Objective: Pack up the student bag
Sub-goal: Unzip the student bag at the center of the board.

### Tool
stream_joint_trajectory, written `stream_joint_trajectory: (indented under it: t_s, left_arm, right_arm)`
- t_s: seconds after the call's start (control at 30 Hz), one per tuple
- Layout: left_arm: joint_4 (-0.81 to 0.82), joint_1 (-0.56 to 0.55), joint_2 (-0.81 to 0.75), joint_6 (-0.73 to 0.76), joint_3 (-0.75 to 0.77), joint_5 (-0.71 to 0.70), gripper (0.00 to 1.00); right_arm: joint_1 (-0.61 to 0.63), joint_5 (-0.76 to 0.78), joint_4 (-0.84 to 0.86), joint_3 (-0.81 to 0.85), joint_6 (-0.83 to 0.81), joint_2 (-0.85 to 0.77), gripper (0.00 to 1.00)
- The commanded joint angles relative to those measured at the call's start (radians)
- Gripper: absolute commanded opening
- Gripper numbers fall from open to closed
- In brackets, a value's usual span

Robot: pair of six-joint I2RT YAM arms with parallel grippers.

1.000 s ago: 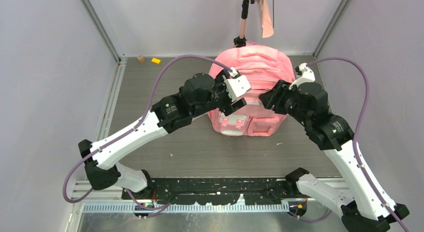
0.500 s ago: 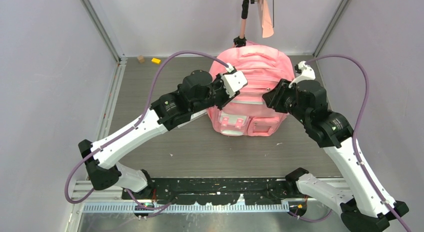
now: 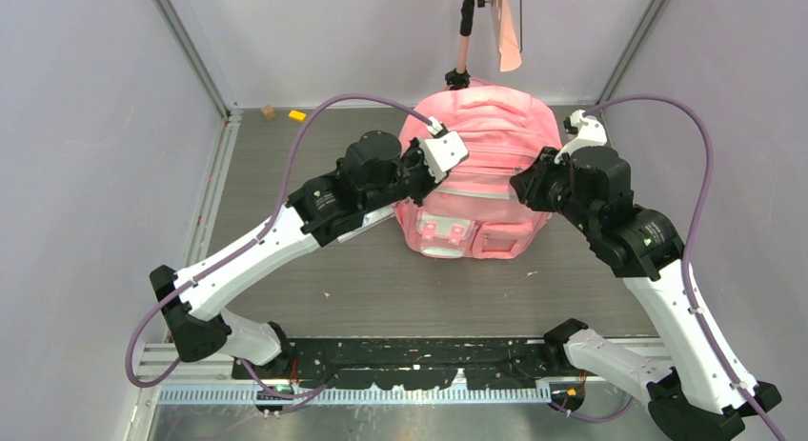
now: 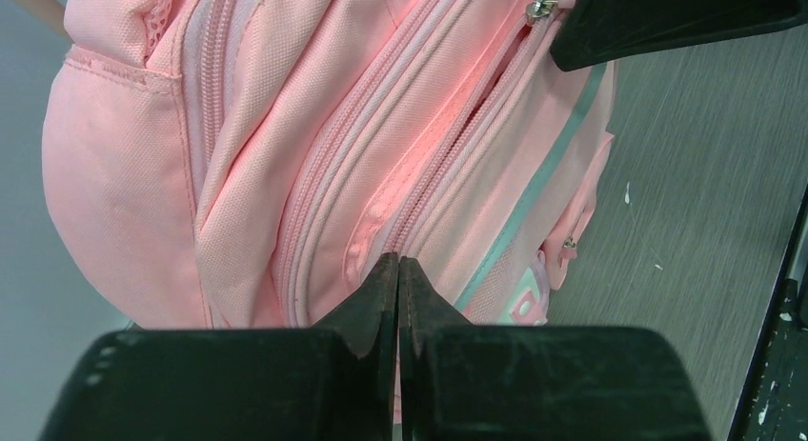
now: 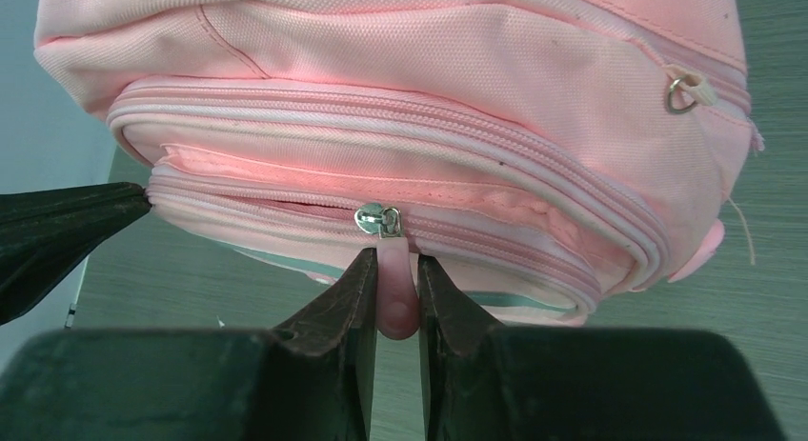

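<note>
Right gripper (image 5: 393, 287) clamped on pink zipper pull (image 5: 394, 290), drawn slightly farther toward the table's far right than a second ago. Left gripper (image 4: 397, 279) pinched shut against the front pocket seam. Backpack (image 3: 491, 146) standing mid-table between both arms. No readable writing.

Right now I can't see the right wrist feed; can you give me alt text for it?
The right gripper is shut on a pale pink rubbery zipper pull hanging from a silver slider on the large bright pink fabric backpack. The zip behind it gapes partly open, and the other arm's dark fingertip touches the bag at the left.
</note>
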Motion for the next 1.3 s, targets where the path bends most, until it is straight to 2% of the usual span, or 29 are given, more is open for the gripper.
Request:
stream_joint_trajectory:
  t_s: [0.0, 0.13, 0.3, 0.37, 0.43, 0.6, 0.67, 0.8, 0.87, 1.03, 1.27]
  left_arm:
    - [0.036, 0.009, -0.020, -0.030, -0.036, 0.040, 0.00]
    - [0.055, 0.009, -0.034, -0.043, -0.050, 0.070, 0.00]
    - [0.054, 0.019, -0.017, -0.053, -0.042, 0.109, 0.16]
    - [0.054, 0.031, -0.008, -0.056, -0.039, 0.109, 0.31]
    - [0.061, 0.047, -0.005, -0.060, -0.039, 0.109, 0.40]
    - [0.063, 0.067, 0.010, -0.060, -0.038, 0.118, 0.47]
    - [0.056, 0.068, 0.023, -0.060, -0.037, 0.122, 0.46]
    - [0.051, 0.070, 0.028, -0.061, -0.049, 0.126, 0.14]
    - [0.061, 0.073, 0.019, -0.062, -0.065, 0.104, 0.01]
    - [0.071, 0.108, -0.006, -0.078, -0.097, 0.087, 0.00]
    - [0.079, 0.135, -0.030, -0.083, -0.122, 0.095, 0.00]
  right_arm:
    - [-0.002, 0.101, -0.043, 0.093, -0.055, -0.007, 0.00]
    - [-0.003, 0.144, -0.143, 0.137, -0.111, 0.033, 0.00]
    - [-0.003, 0.137, -0.253, 0.172, -0.141, 0.071, 0.00]
    - [-0.003, 0.135, -0.280, 0.182, -0.146, 0.078, 0.00]
    - [-0.003, 0.135, -0.300, 0.196, -0.150, 0.081, 0.00]
    - [-0.003, 0.145, -0.335, 0.241, -0.169, 0.090, 0.01]
    - [-0.003, 0.166, -0.348, 0.254, -0.176, 0.096, 0.00]
    - [-0.003, 0.237, -0.403, 0.284, -0.176, 0.123, 0.00]
    - [-0.004, 0.272, -0.437, 0.296, -0.165, 0.136, 0.00]
    - [-0.020, 0.329, -0.517, 0.326, -0.125, 0.155, 0.01]
    - [-0.079, 0.281, -0.564, 0.259, -0.075, 0.153, 0.00]
